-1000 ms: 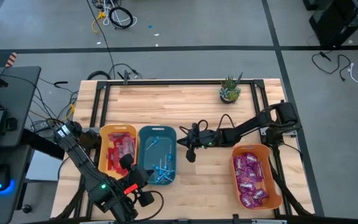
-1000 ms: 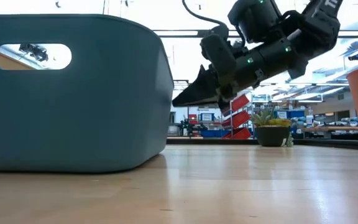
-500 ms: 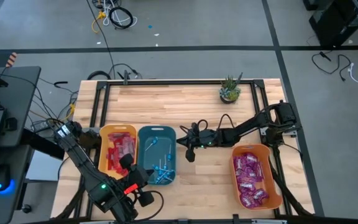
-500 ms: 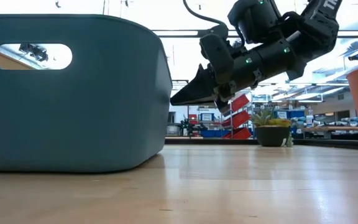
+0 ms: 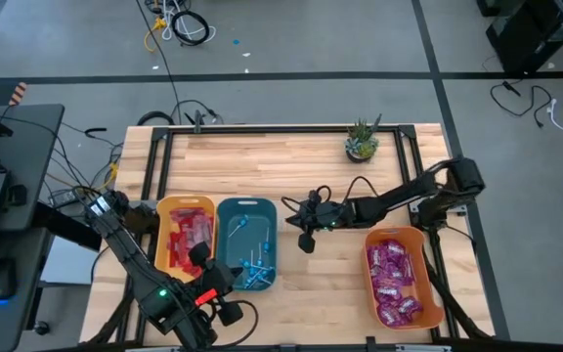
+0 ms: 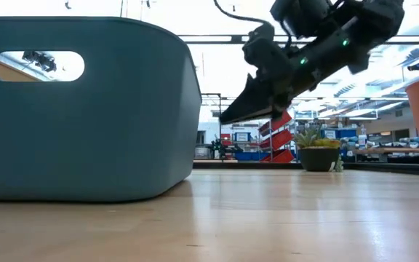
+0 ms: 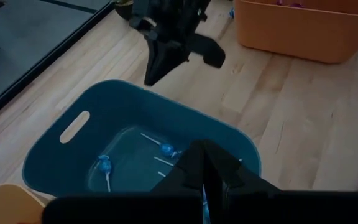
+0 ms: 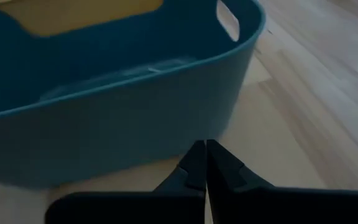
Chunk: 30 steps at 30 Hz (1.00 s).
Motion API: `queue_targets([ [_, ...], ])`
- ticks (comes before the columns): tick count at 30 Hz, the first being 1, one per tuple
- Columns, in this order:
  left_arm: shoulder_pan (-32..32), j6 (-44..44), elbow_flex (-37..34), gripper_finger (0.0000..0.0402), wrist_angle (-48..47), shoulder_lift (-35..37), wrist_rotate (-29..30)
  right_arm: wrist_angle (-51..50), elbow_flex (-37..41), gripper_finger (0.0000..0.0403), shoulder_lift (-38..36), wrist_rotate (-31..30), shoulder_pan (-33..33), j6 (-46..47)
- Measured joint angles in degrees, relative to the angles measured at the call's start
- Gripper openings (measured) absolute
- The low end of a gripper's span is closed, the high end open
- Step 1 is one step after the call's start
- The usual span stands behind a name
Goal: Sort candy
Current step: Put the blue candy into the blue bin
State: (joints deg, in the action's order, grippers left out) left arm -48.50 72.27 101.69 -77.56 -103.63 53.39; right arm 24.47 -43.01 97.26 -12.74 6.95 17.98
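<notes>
**Candy sorted in three bins**

Blue lollipops (image 5: 253, 266) in teal bin (image 5: 231, 208), red packets (image 5: 187, 240) in yellow bin (image 5: 162, 217), purple packets (image 5: 392, 277) in orange bin (image 5: 369, 276). Right gripper (image 5: 299, 235) closed, empty, beside teal bin. Left gripper (image 7: 209, 163) closed above the lollipops.

Teal bin (image 8: 123, 93) — closed jaws beside

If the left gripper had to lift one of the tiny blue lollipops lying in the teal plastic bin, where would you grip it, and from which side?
Probably the blue head of a lollipop, coming straight down through the open top of the teal plastic bin. The lollipops lie flat on the bin's floor with walls all round, and the thin white stick gives the fingers little to close on.
</notes>
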Motion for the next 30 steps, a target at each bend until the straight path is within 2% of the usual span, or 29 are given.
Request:
queue_targets([
  [5,0.1,-0.8,0.0,0.0,0.1,-1.3,0.2,-11.5,0.0,0.0,-8.1,-0.1,3.2,-0.1],
  [13,0.5,-1.8,0.0,0.0,0.7,-2.2,1.7,-28.3,0.0,0.0,-23.0,0.1,13.2,2.9],
  [19,0.6,-6.9,0.0,0.0,4.3,-2.2,2.4,-39.5,0.0,0.0,-31.7,-0.2,20.3,12.9],
  [27,0.6,-15.2,0.0,0.0,10.2,-2.2,3.1,-52.5,0.0,0.0,-38.7,-1.9,27.5,27.2],
  [30,0.6,-16.6,0.0,0.0,10.9,-2.2,3.8,-54.8,0.0,0.0,-41.4,0.5,29.1,31.6],
])
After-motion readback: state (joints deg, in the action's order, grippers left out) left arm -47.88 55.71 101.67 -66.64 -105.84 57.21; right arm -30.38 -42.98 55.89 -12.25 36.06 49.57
